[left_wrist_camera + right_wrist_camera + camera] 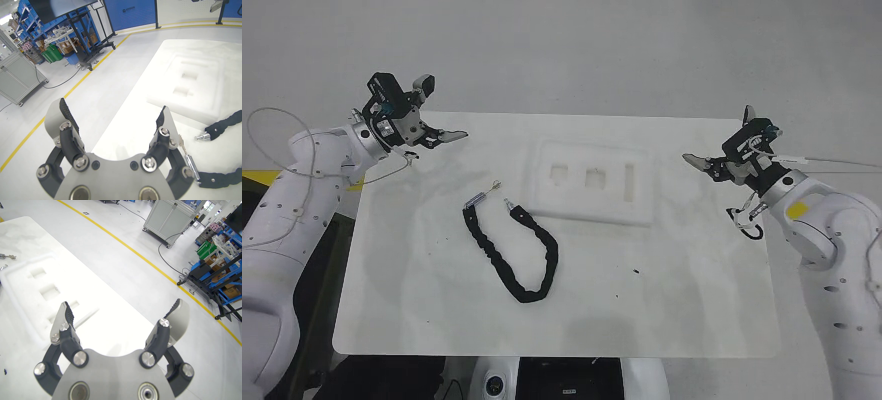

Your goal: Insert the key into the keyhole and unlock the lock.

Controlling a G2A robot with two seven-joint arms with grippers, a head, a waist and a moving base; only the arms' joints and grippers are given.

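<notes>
Foam tray (542,205): tiny ring (183,74), middle recess. Chain lock (525,288) with key (495,186) lies beside. Your left gripper (113,104), right gripper (121,301) gape, empty.

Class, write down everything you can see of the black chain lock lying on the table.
The chain lock is a chain in a black fabric sleeve. It lies flat on the white table in an open U beside the foam tray. Its two ends are apart, so it is unfastened. One end carries a silver lock cylinder, the other a short silver pin. A small key lies at the cylinder's tip, seemingly in the keyhole. Nothing grips the chain.
</notes>
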